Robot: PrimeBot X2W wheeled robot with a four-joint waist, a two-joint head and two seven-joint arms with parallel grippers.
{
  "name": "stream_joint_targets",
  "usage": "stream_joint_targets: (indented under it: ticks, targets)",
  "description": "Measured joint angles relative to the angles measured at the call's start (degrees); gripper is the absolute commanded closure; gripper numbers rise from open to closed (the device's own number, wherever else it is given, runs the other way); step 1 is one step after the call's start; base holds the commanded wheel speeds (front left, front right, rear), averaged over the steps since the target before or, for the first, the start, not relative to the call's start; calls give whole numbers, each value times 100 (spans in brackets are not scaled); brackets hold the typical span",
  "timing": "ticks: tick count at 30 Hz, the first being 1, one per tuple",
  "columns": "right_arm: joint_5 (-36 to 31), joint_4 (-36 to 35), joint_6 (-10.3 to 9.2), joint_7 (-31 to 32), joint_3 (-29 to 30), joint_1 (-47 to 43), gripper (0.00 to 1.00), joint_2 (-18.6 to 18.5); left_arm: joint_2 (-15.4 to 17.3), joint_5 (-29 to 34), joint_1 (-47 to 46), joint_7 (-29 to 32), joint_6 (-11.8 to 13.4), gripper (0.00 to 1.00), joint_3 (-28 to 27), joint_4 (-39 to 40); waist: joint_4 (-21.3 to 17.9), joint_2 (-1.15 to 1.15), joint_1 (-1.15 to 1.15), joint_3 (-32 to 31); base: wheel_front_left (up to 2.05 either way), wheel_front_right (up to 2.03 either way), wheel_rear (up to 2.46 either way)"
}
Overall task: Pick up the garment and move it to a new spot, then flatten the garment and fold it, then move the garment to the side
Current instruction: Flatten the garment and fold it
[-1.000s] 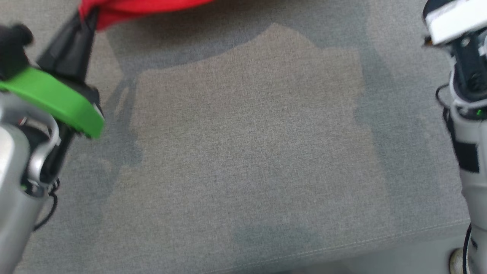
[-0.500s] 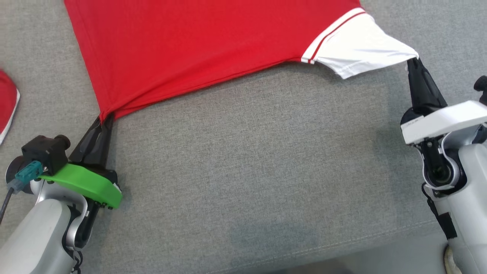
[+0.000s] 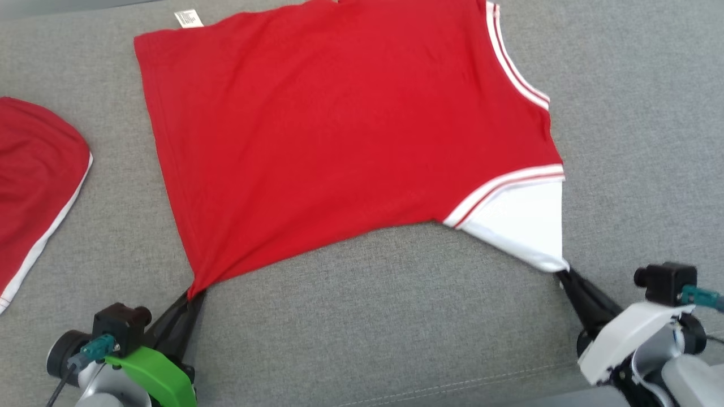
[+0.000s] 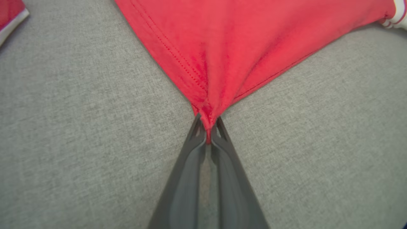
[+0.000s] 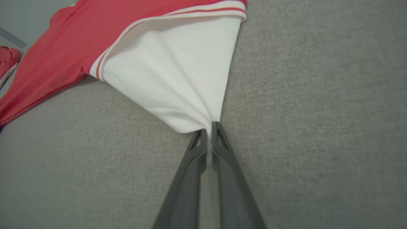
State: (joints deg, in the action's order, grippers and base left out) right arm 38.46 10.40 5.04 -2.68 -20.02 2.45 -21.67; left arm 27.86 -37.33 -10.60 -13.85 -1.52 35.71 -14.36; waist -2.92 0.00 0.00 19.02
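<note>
Left claw pinches red corner, right claw pinches white sleeve tip. Garment, dragged nearer front edge of cushion than half-second ago, now lies spread mid-cushion: flattening nearly done, fold next.

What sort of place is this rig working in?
Probably a garment-folding setup on an upholstered surface, like a sofa or padded bench: grey woven cloth with a stitched seam along the near edge, a red shirt spread on it, another red garment at the left.
</note>
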Motion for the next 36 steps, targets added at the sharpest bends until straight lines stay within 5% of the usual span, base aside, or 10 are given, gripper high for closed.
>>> stream_joint_targets:
  ticks: [13,21,28,32,34,35,36]
  targets:
    - [242,-335,51,381,-559,-1812,100,-100,225,-118,1088,3,-7,100,152,38,144,0,0,-621,0,0,0]
    - [144,-625,51,432,-627,-2030,100,-241,363,-177,1180,19,-7,100,53,122,173,0,0,-627,0,0,0]
    - [-89,-575,51,509,-839,-1861,100,-256,141,-334,1178,16,-7,100,-2,-4,167,0,0,-729,0,0,0]
    - [-235,-449,47,533,-909,-1869,100,-283,-140,-489,1178,16,-58,65,44,-21,207,0,0,-793,0,0,0]
    - [-348,-442,46,548,-971,-1863,100,-293,-180,-490,1180,14,-57,17,32,-40,224,0,0,-811,0,0,0]
    - [-405,-433,27,527,-971,-1857,84,-289,-208,-499,1180,10,-55,2,-9,-54,227,0,0,-816,0,0,0]
    - [-450,-415,-14,514,-966,-1841,72,-289,-247,-524,1179,9,-47,0,-42,-74,229,0,0,-824,0,0,0]
